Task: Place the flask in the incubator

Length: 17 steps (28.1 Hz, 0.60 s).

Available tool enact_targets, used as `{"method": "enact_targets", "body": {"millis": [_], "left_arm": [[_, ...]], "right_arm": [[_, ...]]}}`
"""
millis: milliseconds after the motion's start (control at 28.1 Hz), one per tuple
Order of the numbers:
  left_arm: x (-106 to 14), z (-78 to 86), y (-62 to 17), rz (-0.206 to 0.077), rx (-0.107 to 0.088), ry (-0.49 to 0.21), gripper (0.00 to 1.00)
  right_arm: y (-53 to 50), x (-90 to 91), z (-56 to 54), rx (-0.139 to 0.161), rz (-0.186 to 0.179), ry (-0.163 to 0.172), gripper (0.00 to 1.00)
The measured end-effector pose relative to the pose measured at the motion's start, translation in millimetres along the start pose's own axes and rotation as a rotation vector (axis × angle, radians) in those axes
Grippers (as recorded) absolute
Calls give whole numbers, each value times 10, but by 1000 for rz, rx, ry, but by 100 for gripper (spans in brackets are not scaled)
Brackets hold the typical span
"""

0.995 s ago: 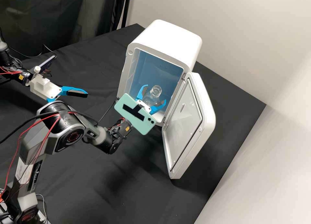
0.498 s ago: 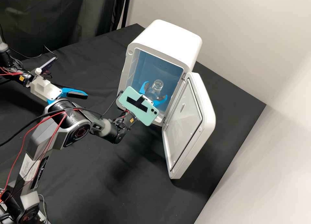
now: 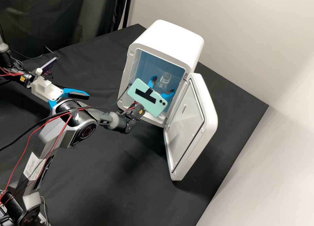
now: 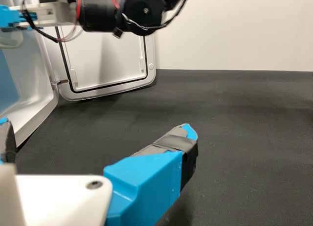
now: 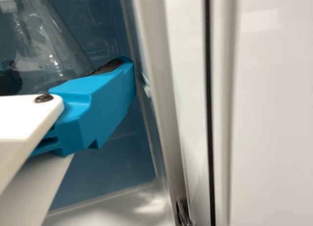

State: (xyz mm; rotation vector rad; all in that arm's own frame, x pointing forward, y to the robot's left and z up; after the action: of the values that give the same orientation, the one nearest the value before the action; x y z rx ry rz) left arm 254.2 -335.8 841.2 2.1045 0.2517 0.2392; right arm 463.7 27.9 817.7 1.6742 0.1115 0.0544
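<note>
1. The right gripper (image 3: 161, 86) is clamping its two blue fingers (image 5: 93, 103) on the flask (image 3: 164, 78). One finger is pressing on each side of the wide lower body, and the pad is touching the sloped glass wall (image 5: 34, 35).
2. The flask is sitting upright inside the incubator (image 3: 170, 40), in the lower part of the blue chamber and past the door frame. Whether its base is touching the chamber floor, I can't tell.
3. Handling guess: it's clear glass and looks empty, so it's probably light, rigid, slick and breakable. The cone shape is likely making the pads want to slide upward. A hold low on the body, square across the widest part, looks safest, and a light squeeze should do. The neck is narrow, so it's a weaker place to grip.
4. The finger on the hinge side is running close to the incubator's inner wall, so bumping it is a risk.
5. A mint-green phone (image 3: 147, 97) on the right wrist is hanging just outside the incubator opening.
6. The incubator door (image 3: 193, 121) is standing wide open on the hinge side.
7. The left gripper (image 3: 78, 94) is hovering over the bench (image 3: 98, 173), well away from the incubator. Its fingers (image 4: 161, 162) are apart and holding nothing.
</note>
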Motion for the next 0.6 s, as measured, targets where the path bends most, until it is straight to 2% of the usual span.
{"method": "enact_targets", "body": {"millis": [71,178,213,391,604], "left_arm": [[0,0,0,0,0,0,100],[5,-5,-21,-8,-2,2,100],[9,-9,-39,-15,-3,3,100],[15,-16,-68,-26,-5,5,100],[16,-18,-76,-29,-5,6,100]], "right_arm": [[-17,75,-56,-4,-12,-2,0],[-47,152,-83,-7,-26,-9,0],[-44,191,-115,-8,-26,-3,0],[-68,329,-131,-13,-42,-22,0],[-104,463,-91,-17,-69,-64,0]]}}
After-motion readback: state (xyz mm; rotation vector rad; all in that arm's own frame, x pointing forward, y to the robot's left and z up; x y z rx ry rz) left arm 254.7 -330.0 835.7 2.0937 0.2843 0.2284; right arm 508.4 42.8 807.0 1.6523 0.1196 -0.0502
